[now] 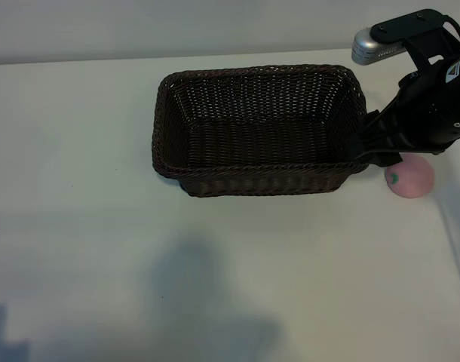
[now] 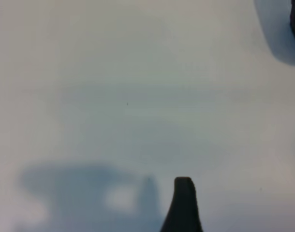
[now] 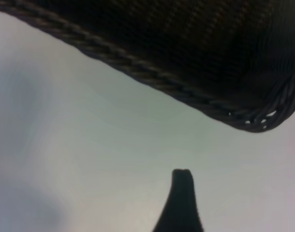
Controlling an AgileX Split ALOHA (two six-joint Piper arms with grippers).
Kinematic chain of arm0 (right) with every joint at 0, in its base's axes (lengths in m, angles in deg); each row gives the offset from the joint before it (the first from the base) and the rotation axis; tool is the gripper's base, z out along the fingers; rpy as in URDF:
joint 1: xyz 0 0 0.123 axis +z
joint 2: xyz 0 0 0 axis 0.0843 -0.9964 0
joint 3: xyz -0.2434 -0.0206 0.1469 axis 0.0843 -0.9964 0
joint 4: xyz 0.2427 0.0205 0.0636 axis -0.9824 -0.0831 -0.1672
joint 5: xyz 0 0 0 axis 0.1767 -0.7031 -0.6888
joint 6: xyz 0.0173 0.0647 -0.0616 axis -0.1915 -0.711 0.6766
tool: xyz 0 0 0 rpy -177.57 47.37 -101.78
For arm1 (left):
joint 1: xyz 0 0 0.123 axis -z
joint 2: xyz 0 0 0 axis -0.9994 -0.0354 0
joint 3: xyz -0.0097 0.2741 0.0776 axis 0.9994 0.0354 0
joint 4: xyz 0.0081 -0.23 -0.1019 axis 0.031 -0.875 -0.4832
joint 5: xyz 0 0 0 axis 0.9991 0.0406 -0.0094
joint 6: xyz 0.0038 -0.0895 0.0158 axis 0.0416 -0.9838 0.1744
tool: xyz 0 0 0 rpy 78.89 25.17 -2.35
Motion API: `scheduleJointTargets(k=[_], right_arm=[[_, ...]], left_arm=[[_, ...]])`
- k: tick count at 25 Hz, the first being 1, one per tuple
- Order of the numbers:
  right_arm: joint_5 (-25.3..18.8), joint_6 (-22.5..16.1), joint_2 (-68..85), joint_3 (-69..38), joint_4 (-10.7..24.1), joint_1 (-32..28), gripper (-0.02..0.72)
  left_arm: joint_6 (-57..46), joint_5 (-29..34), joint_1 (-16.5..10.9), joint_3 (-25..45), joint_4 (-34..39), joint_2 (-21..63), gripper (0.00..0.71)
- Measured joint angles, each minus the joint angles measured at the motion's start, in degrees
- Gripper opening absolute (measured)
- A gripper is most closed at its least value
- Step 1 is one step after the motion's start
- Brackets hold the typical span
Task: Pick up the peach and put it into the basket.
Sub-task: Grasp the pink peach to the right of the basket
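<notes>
The dark-brown wicker basket [image 1: 259,130] stands mid-table and holds nothing. The pale-pink peach [image 1: 411,179] with its green mark lies on the table just off the basket's right front corner. My right gripper [image 1: 375,152] hangs well above the table between the two, next to the basket corner and partly in front of the peach, open with nothing in it. In the right wrist view one dark finger [image 3: 181,198] shows over bare table below the braided basket rim [image 3: 162,79]; the peach is out of that view. One finger [image 2: 184,203] of the left gripper hovers open over bare table.
The white table [image 1: 102,226] stretches wide to the left and front of the basket. The left arm's shadow falls on the front of the table [image 1: 207,302]. The table's right edge runs just to the right of the peach.
</notes>
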Motion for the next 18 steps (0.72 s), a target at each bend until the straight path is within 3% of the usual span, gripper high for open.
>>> scheduleJointTargets(k=[6, 8, 14, 18], right_arm=[[2.2, -0.7, 0.0, 0.0, 0.7, 0.0, 0.579], [2.2, -3.1, 0.0, 0.0, 3.6, 0.0, 0.579], [2.8, -16.0, -1.0, 0.0, 17.5, -1.7, 0.579], [4.2, -18.1, -4.1, 0.0, 19.6, -6.5, 0.579]], left_arm=[[0.0, -0.5, 0.0, 0.4, 0.0, 0.0, 0.598], [0.0, -0.7, 0.0, 0.5, 0.5, 0.0, 0.598], [0.0, -0.7, 0.0, 0.5, 0.6, 0.0, 0.597], [0.0, -0.6, 0.0, 0.5, 0.6, 0.0, 0.597]])
